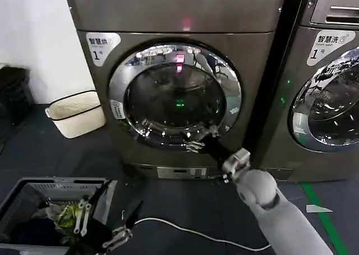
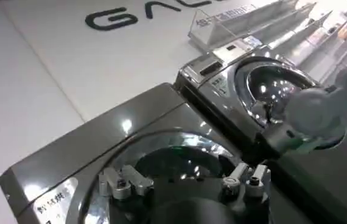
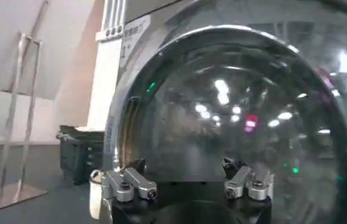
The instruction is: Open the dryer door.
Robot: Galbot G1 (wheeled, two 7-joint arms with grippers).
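The dryer door [image 1: 175, 95], a round porthole with a wide chrome rim around dark tinted glass, sits shut in the front of the bronze-grey machine [image 1: 174, 10] at the centre of the head view, with green and pink light spots reflected in the glass. The right gripper [image 1: 196, 140] is raised to the door's lower rim at about 5 o'clock on the porthole, its arm [image 1: 263, 201] rising from the lower right of the scene; in the right wrist view the right gripper [image 3: 189, 181] has its two fingers spread wide with the dark glass between them, and whether they touch the rim cannot be told. The left gripper [image 1: 104, 230] hangs low at about 7 o'clock from the door, near the floor, and its fingers stand apart, holding nothing. Just beside it, at the lower left corner, is a grey basket [image 1: 25, 190] holding a jumble of laundry, with a green-and-yellow piece [image 1: 66, 215] on top and dark cloth beneath. At about 9 o'clock from the door a cream hamper [image 1: 77, 114] stands on the dark floor against the white wall; its contents cannot be seen. A white cable [image 1: 190, 231] trails over the floor in front of the machine. At 3 o'clock stands a second machine with the LG mark and its own chrome door [image 1: 328, 106], also shut.
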